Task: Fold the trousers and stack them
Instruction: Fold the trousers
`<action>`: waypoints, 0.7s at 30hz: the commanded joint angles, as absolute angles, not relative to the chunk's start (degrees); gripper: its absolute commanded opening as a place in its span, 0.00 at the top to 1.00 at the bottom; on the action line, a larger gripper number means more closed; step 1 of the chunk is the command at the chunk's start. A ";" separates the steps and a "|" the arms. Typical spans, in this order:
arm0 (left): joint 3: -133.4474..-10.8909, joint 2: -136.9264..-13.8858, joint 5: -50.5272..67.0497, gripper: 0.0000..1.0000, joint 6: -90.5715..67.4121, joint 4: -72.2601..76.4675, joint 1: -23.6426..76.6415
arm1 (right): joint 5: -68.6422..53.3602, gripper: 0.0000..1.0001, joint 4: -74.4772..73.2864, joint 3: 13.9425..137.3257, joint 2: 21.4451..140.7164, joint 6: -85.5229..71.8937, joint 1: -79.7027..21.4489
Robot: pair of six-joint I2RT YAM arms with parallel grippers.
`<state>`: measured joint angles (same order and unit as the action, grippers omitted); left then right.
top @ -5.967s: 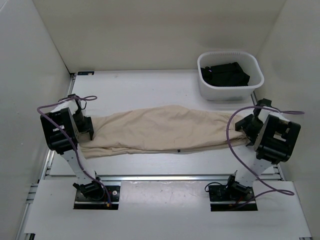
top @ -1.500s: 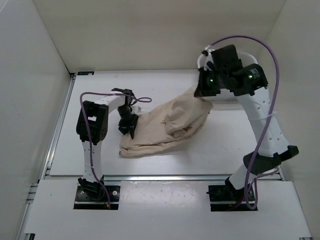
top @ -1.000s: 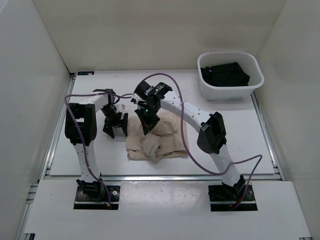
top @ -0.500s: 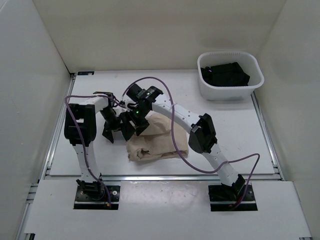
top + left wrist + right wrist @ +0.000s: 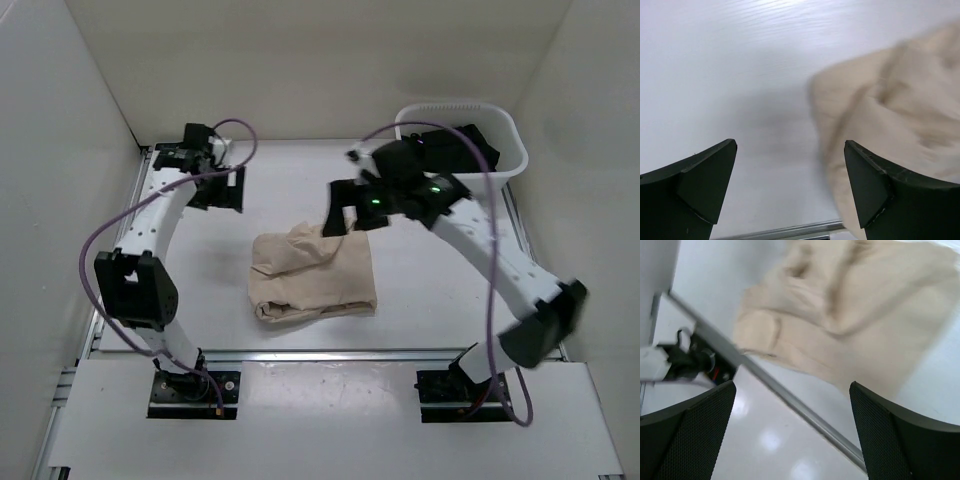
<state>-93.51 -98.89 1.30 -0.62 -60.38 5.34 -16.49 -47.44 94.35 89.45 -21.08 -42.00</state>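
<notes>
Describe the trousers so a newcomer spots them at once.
On the white table, look just in front of the middle. The trousers lie there as a folded beige bundle; the only other clothing is dark and sits in the far-right tub.

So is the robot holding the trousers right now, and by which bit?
No, nothing is held. The left tool and the right tool are both open and empty. The trousers lie in a folded bundle on the table.
</notes>
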 commanded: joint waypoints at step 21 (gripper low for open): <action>-93.59 -107.40 10.72 0.86 0.00 -58.18 25.32 | -33.84 0.53 -10.28 40.61 89.29 -34.45 -26.28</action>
